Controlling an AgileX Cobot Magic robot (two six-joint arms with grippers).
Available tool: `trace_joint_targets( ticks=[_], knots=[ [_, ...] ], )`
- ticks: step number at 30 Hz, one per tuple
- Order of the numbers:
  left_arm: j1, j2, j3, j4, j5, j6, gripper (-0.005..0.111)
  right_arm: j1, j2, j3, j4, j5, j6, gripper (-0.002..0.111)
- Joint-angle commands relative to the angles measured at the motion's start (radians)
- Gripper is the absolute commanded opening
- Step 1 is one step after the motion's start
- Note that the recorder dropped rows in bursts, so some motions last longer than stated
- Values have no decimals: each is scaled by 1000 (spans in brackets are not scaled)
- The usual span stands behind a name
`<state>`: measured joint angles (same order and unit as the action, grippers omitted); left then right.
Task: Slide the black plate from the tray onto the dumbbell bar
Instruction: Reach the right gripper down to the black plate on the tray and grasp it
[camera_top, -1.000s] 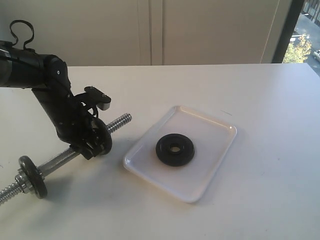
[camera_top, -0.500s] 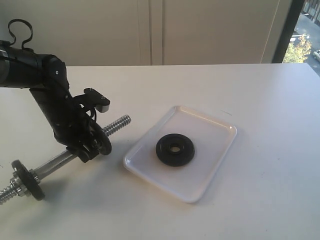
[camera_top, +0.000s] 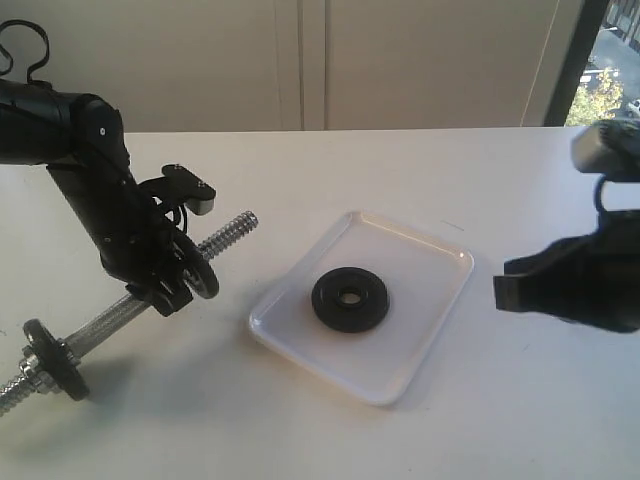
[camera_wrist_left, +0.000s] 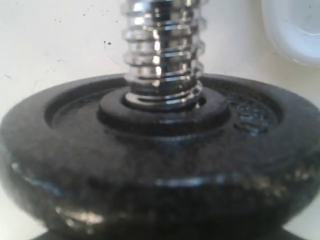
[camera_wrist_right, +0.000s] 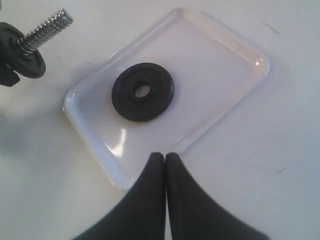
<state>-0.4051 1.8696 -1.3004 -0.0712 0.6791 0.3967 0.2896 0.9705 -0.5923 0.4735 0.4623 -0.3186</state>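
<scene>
The black plate (camera_top: 349, 299) (camera_wrist_right: 143, 91) lies flat in the middle of the white tray (camera_top: 440, 250) (camera_wrist_right: 240, 45). Left of the tray, the dumbbell bar (camera_top: 225, 237) (camera_wrist_right: 47, 27) slants up, its threaded end (camera_wrist_left: 162, 55) pointing toward the tray. My left gripper (camera_top: 170, 290) is shut on the bar at a grey-black disc (camera_top: 203, 280) (camera_wrist_left: 150, 165) that is threaded on it; that disc hides the fingers in the left wrist view. My right gripper (camera_top: 505, 290) (camera_wrist_right: 165, 156) is shut and empty, hovering just off the tray's right side.
A second grey-black disc (camera_top: 50, 358) with a chrome collar sits near the bar's far left end, low over the white table (camera_top: 520, 420). A wall and a window run behind the table's far edge.
The left arm has lifted the bar's threaded end a little and drawn it left. The right arm has come into the exterior view from the right.
</scene>
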Motion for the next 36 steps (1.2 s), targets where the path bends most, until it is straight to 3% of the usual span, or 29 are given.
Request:
trace_joint_targets(
  ticks=[1, 14, 22, 28, 36],
  knots=[
    [-4, -66, -15, -37, 2, 12, 0, 5, 177, -143, 16, 46, -130, 6],
    [-4, -70, -15, -167, 14, 161, 0, 89, 625, -460, 14, 67, -404, 68],
    [-4, -68, -15, -167, 19, 161, 0, 131, 823, -577, 4, 75, -476, 78],
    [-4, -65, -15, -167, 17, 161, 0, 161, 933, -646, -4, 106, -440, 92],
    [-4, -65, -15, -167, 17, 161, 0, 204, 980, -691, -178, 77, -479, 99]
  ],
)
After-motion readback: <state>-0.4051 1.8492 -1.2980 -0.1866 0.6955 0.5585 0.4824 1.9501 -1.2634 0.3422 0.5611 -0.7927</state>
